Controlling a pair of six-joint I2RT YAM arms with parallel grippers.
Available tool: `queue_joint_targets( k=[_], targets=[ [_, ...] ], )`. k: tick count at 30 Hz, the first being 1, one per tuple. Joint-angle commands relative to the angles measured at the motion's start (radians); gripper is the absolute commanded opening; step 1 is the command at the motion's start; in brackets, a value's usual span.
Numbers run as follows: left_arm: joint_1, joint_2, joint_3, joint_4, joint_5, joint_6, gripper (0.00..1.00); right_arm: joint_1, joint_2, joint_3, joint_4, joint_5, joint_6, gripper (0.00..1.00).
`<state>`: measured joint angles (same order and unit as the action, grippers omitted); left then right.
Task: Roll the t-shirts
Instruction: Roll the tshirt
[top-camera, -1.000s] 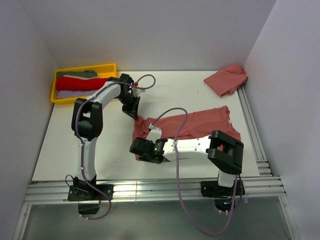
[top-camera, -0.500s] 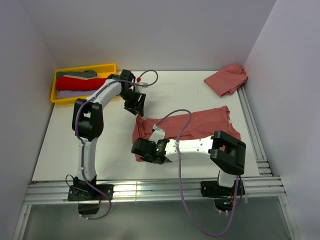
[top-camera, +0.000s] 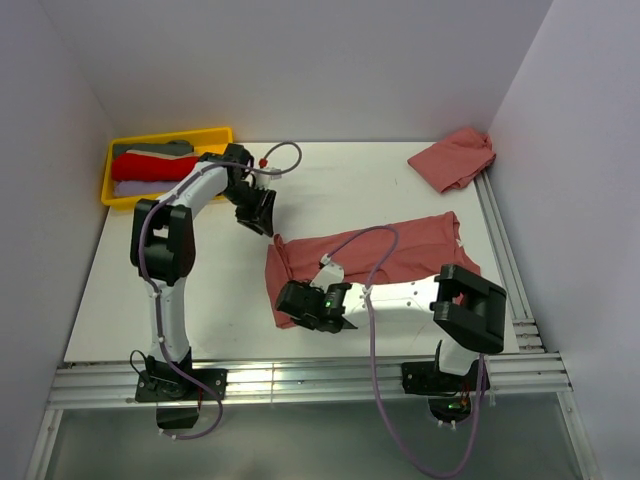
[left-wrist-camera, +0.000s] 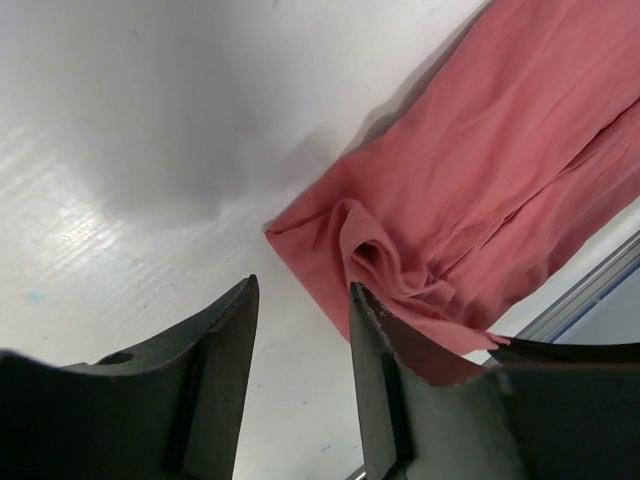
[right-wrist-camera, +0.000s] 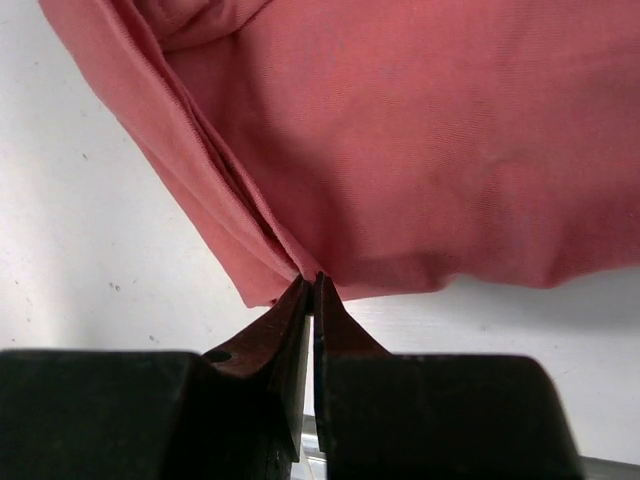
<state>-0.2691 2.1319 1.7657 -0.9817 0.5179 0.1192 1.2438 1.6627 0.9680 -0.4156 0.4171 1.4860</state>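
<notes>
A salmon-red t-shirt (top-camera: 400, 245), folded into a long strip, lies across the middle of the table. Its left end is bunched into folds (left-wrist-camera: 390, 265). My right gripper (top-camera: 290, 300) is shut on the near left edge of this t-shirt (right-wrist-camera: 400, 130), with the cloth pinched at the fingertips (right-wrist-camera: 311, 280). My left gripper (top-camera: 262, 218) hangs just beyond the strip's far left corner, open, with only bare table between its fingers (left-wrist-camera: 302, 290). A second t-shirt (top-camera: 455, 158) lies crumpled at the back right corner.
A yellow tray (top-camera: 218, 132) at the back left holds rolled cloths in red, grey and lilac. Metal rails run along the near edge (top-camera: 300, 380) and the right side (top-camera: 505, 260) of the white table. Walls close in on three sides.
My left gripper has opened, let go of the strip's far left corner and drawn back a little. My right gripper has shifted slightly right, still pinching the cloth.
</notes>
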Motion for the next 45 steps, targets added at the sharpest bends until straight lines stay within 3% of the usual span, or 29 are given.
queue_joint_targets(
  k=[1, 6, 9, 12, 16, 21, 26, 35, 45],
  targets=[
    [-0.002, -0.052, -0.048, 0.031, 0.039, 0.034, 0.46, -0.009, -0.049, -0.028, 0.040, 0.008, 0.039, 0.09],
    [-0.002, -0.058, -0.090, 0.034, 0.050, 0.056, 0.36, -0.020, -0.043, -0.044, 0.089, -0.027, 0.030, 0.18],
    [-0.004, -0.052, -0.104, 0.038, 0.047, 0.063, 0.36, -0.033, -0.040, -0.043, 0.103, -0.035, 0.022, 0.23],
    [-0.005, -0.049, -0.109, 0.038, 0.048, 0.073, 0.41, -0.044, -0.049, -0.025, 0.090, -0.023, 0.004, 0.41],
    [-0.012, -0.040, -0.106, 0.044, 0.047, 0.071, 0.41, -0.058, -0.086, 0.017, 0.072, 0.008, -0.064, 0.48],
    [-0.021, -0.038, -0.098, 0.044, 0.050, 0.060, 0.41, -0.105, -0.116, 0.101, 0.055, 0.045, -0.208, 0.50],
    [-0.030, -0.029, -0.088, 0.038, 0.047, 0.048, 0.39, -0.220, -0.121, 0.115, 0.147, -0.003, -0.369, 0.51],
    [-0.033, -0.006, -0.035, 0.008, 0.056, 0.031, 0.39, -0.333, 0.057, 0.230, 0.353, -0.118, -0.647, 0.56],
    [-0.035, 0.025, -0.011, -0.005, 0.054, 0.019, 0.39, -0.356, 0.195, 0.259, 0.498, -0.222, -0.696, 0.64]
  ],
)
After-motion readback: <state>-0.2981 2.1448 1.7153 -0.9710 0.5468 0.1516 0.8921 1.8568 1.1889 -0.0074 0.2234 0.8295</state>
